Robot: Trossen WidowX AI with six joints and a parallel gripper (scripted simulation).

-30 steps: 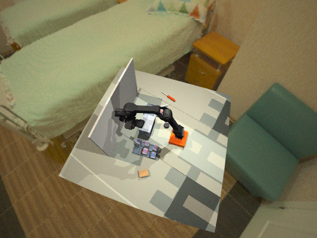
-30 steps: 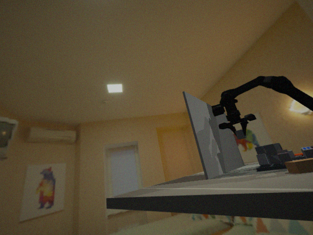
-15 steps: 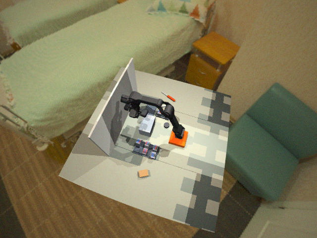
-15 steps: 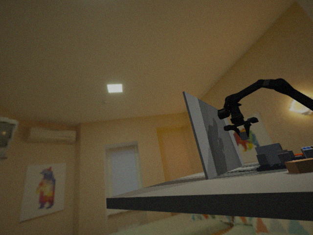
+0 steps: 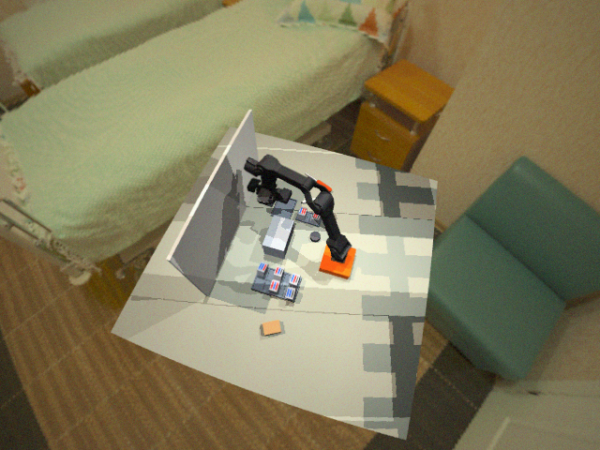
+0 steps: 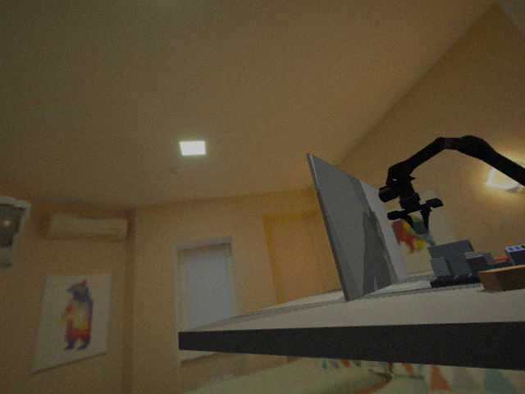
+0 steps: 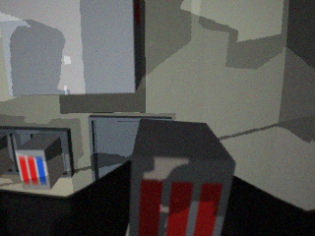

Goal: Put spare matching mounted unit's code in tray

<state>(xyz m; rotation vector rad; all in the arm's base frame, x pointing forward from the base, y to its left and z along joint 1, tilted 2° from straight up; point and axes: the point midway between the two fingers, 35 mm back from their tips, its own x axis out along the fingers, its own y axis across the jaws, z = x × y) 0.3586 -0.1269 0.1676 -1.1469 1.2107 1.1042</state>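
My gripper [image 5: 265,197] [image 6: 419,225] [image 7: 170,171] is shut on a grey spare block with three red bars on its face, held in the air. The tray [image 5: 286,206] [image 7: 110,135], flat and blue-grey, lies below and beyond the block in the wrist view, partly hidden by it. The mounted unit [image 5: 279,232] [image 6: 451,252] [image 7: 108,49] is a large pale grey box; a bit of red marking shows on its dark side in the wrist view, too little to read. Several striped spares [image 5: 274,285] stand in the front rack [image 5: 259,289].
A smaller rack [image 5: 304,221] [image 7: 71,152] beside the tray holds striped blocks, one striped red, red, blue [image 7: 33,171]. A tall grey panel [image 5: 208,227] [image 6: 352,229] stands along one side. A dark puck [image 5: 315,236], an orange block [image 5: 271,327] and an orange-handled tool [image 5: 321,183] also lie there.
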